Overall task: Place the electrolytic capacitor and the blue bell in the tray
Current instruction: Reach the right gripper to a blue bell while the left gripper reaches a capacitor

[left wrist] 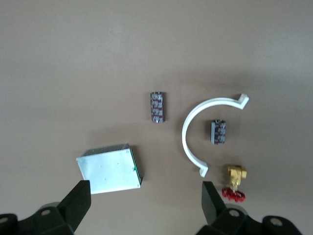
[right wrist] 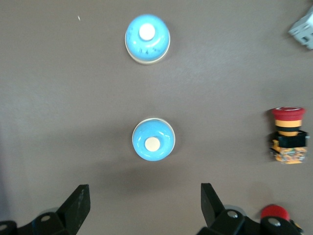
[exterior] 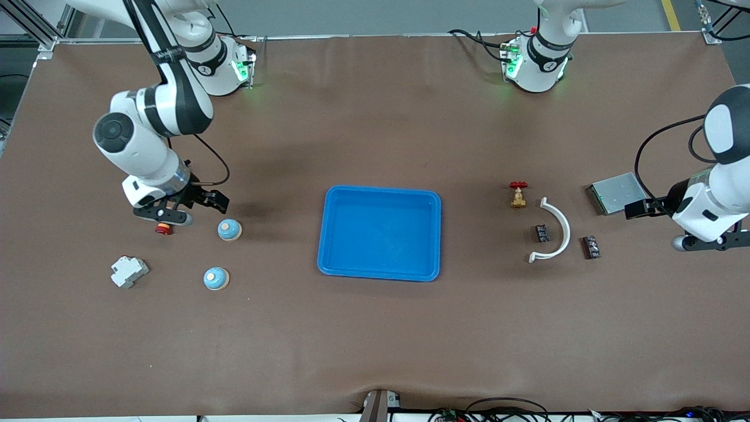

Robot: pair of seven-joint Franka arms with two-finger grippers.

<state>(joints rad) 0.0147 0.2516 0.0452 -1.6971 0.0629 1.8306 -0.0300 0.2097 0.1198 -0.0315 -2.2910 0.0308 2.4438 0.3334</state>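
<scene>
The blue tray sits at the centre of the front view on the brown bench, with nothing in it. Toward the right arm's end of the bench are two blue bells: one in the middle left of the frame, the second nearer to the front camera; the right wrist view shows both standing upright and well apart. The right gripper hovers over the bench beside the first bell, its fingers spread wide and holding nothing. A red push-button lies just below that gripper in the frame, close to the first bell, and a small white-grey block lies at lower left, clear of both bells. Toward the left arm's end, in the middle right of the frame, a white curved clip partly encircles one small dark component; a second dark component lies just outside the arc. A brass valve with a red handle stands near the clip's upper end, and a flat grey metal box lies farther toward the frame's right edge. The left gripper hangs at the right edge over bare bench, fingers wide apart and empty. Which item is the electrolytic capacitor cannot be told.
</scene>
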